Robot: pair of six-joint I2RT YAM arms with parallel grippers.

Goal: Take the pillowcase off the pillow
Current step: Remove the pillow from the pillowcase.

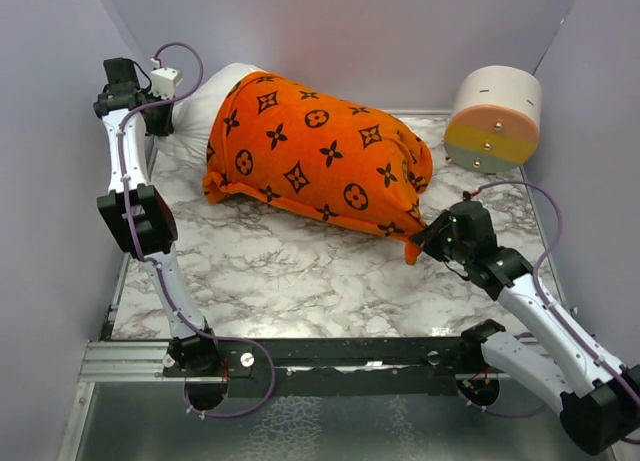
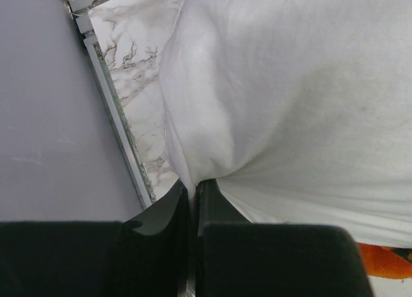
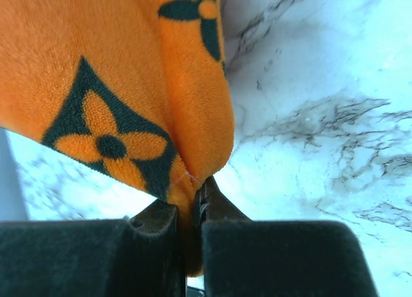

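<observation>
At ten o'clock the left tool (image 2: 192, 187) pinches the pillow (image 1: 198, 109), mostly hidden inside the pillowcase (image 1: 320, 151), which the right tool (image 3: 192, 184) clamps.

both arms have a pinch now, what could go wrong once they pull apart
1. The right fingers hold only the tip of the pillowcase corner, so a hard pull may slip it free.
2. The left fingers pinch just a small fold of the pillow. If that slips, the pillow would likely drag along inside the case.
3. The cylinder stands close behind the right arm, and a wide pull might knock it.
</observation>
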